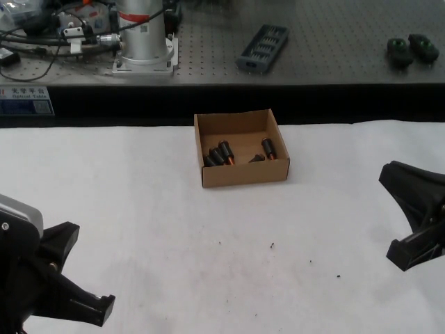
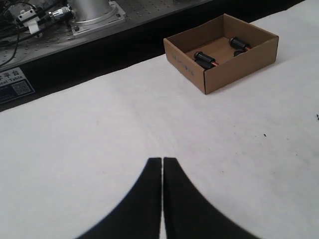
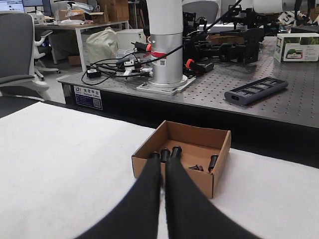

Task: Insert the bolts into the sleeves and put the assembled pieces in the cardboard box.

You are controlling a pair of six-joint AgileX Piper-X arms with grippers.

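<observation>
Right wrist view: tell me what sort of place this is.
Probably a robotics lab: a perforated metal bench carries a mounted column and cables, with an office chair and desks behind.

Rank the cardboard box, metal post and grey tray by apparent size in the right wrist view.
1. cardboard box, though it is nearest the camera
2. metal post
3. grey tray

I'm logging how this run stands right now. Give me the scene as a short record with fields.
box: cardboard box, open top, on the white sheet
contents: several dark assembled pieces lying inside the box
left gripper: shut, holding nothing, above the sheet, apart from the box
right gripper: shut, holding nothing, pointing toward the box
</observation>
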